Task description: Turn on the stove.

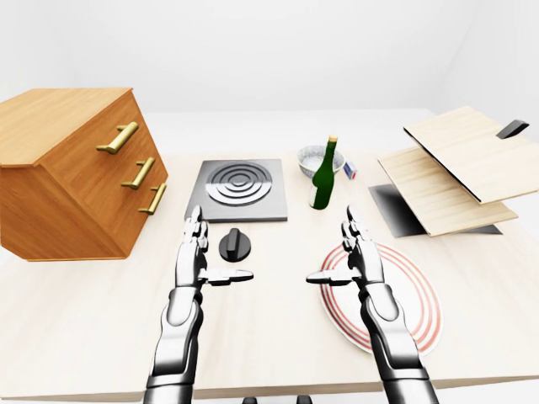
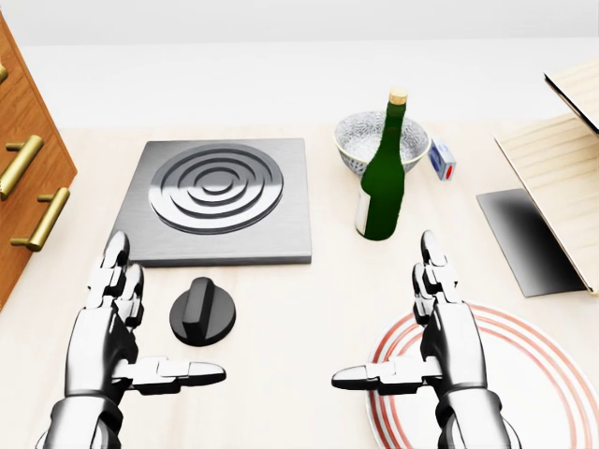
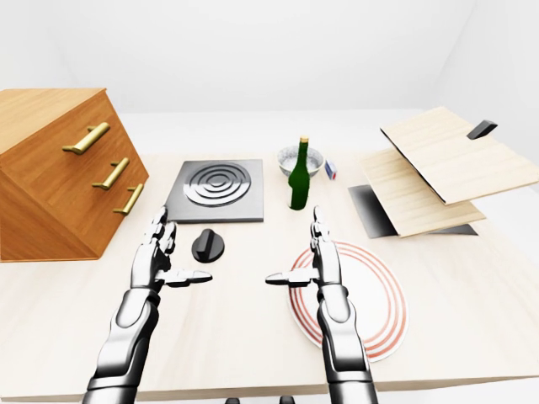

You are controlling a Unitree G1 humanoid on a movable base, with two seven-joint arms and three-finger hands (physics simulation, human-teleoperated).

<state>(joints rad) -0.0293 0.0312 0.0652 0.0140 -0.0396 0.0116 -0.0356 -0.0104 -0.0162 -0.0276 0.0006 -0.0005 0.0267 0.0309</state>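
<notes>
stove (image 3: 216,189): flat grey plate with rings
knob (image 3: 209,245): just below stove
left hand (image 3: 157,257): fingers spread, left of knob
bottle (image 3: 298,175): right of stove
drawer chest (image 3: 59,172): left of stove

Both silver metal arms reach up from bottom of head view. Left hand (image 2: 110,329) & right hand (image 2: 440,329) open: fingers straight, thumbs pointing inward, holding nothing.
</notes>
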